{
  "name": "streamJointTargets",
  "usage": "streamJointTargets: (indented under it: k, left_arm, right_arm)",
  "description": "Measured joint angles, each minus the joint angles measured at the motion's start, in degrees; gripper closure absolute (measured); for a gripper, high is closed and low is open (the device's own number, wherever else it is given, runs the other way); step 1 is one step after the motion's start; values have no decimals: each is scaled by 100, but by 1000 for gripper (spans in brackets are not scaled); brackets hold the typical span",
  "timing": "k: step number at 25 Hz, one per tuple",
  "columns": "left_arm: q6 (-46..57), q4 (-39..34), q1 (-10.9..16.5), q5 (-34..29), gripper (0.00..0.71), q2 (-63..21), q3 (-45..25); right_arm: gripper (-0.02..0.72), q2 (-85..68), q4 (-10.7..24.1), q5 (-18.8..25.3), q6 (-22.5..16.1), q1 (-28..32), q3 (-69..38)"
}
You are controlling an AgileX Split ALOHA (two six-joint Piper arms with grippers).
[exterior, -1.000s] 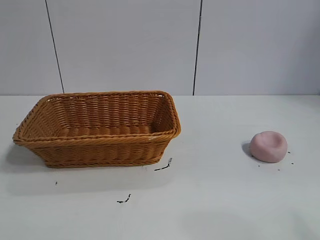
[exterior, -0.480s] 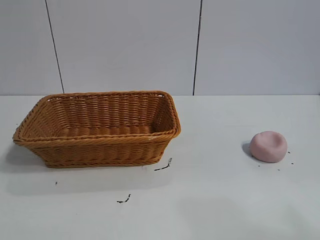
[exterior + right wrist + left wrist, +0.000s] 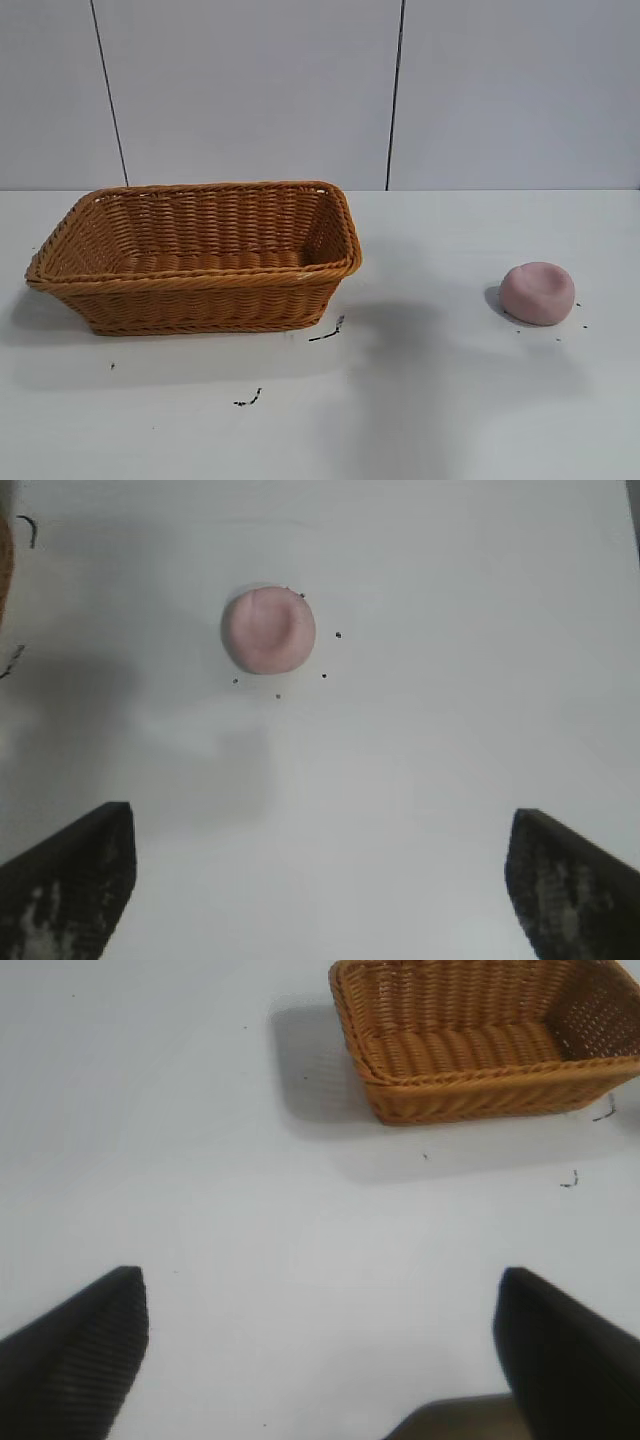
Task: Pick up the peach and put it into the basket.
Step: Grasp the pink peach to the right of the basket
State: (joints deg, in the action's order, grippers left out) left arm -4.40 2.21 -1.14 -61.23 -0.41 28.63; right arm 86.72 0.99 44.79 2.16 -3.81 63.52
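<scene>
Resting spot of the peach [image 3: 538, 293]: on the white table [image 3: 440, 400] at the right, dimple up, well apart from the basket [image 3: 196, 256]; small dark specks lie around it
Basket: at the left, upright, nothing visible inside it
Right gripper [image 3: 320, 880]: above the table with its fingers [image 3: 70, 885] spread wide, holding nothing; the peach lies beyond them, untouched
Left gripper [image 3: 320, 1345]: over bare table near the basket, fingers spread wide, holding nothing
Marks: dark scribbles [image 3: 327, 332] on the table near the basket's right corner
</scene>
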Motion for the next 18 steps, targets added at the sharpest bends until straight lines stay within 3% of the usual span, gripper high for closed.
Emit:
streamJointTargets:
  k: [6,18]
  left_arm:
    - [0,0,0,0,18,0,0]
    - [0,0,0,0,18,0,0]
  right_arm:
    - [14,1097,6,-59,-46,-320,694]
    - [14,2529,21,-594,-137,-42,801]
